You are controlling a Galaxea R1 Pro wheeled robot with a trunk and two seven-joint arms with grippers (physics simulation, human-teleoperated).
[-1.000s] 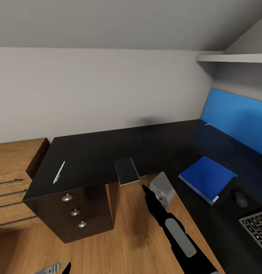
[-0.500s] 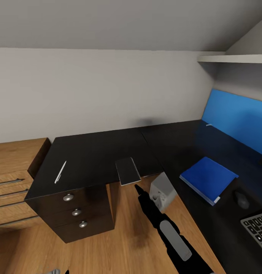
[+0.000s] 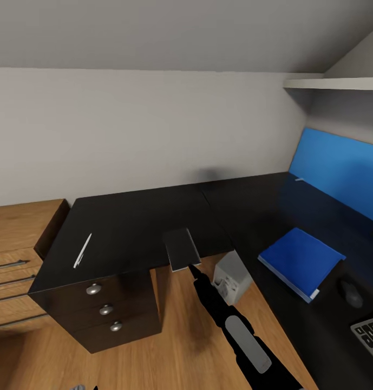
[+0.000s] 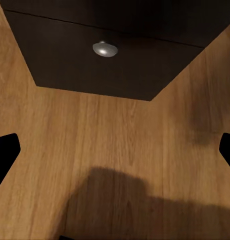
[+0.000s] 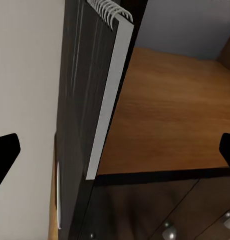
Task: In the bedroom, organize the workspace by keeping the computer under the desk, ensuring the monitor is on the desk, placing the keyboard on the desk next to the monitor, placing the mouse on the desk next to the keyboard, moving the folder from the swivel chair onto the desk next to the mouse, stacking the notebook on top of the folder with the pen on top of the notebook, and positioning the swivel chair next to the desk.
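The dark notebook lies on the black desk, its near end overhanging the front edge. My right gripper sits just below and in front of that overhang. In the right wrist view the notebook appears edge-on with its spiral binding, and the right gripper is open, fingers wide apart with nothing held. The white pen rests on the desk's left part. The blue folder, black mouse and keyboard lie on the right wing. The white computer stands on the floor. My left gripper hangs open over the floor.
Black drawers with silver knobs sit under the desk's left end; one knob faces the left wrist camera. A wooden cabinet stands to the left. A blue wall panel and a white shelf are at the right.
My right arm has moved forward and left, bringing its tip up to the notebook's overhanging edge. The head view has shifted slightly; the things on the desk have stayed put.
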